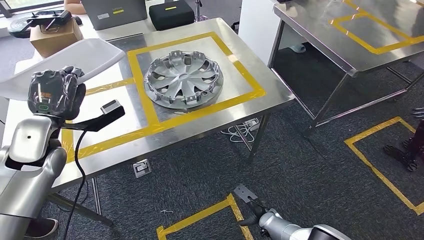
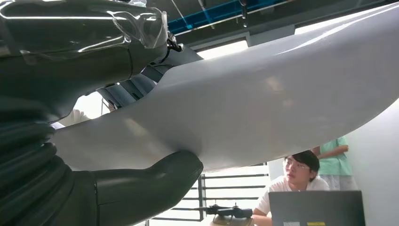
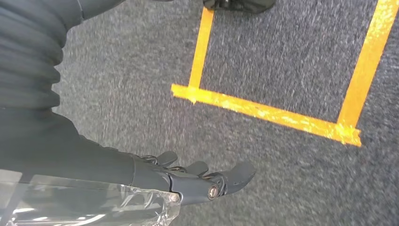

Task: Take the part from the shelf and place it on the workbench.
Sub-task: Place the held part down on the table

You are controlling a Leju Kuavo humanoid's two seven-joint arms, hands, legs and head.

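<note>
The part (image 1: pixel 50 67), a long pale grey curved panel, is up off the surface in my left hand (image 1: pixel 54 92), held over the left end of the workbench (image 1: pixel 210 122) and reaching from the picture's left edge toward the taped area. From the left wrist camera I see the part (image 2: pixel 263 103) sweeping wide across the frame, with the thick thumb (image 2: pixel 155 181) pressed against one face and the darker fingers (image 2: pixel 127 92) wrapped over the other, so the hand is clamped on it. The workbench is a steel table marked with a yellow tape rectangle (image 1: pixel 200 112), and a silver wheel cover (image 1: pixel 183 78) lies flat inside that rectangle, well apart from the part. A second steel table (image 1: pixel 350 40) with its own yellow tape stands to the right across a gap of grey carpet (image 1: pixel 310 170). A cardboard box (image 1: pixel 56 36) and a black case (image 1: pixel 171 14) sit beyond the workbench. My right hand (image 3: pixel 197 176) hangs low over the carpet near a yellow tape corner (image 3: pixel 193 92), fingers extended and loose, grasping nothing. Through the left wrist camera I also see a seated person (image 2: pixel 294 181) behind a laptop (image 2: pixel 316 207).
</note>
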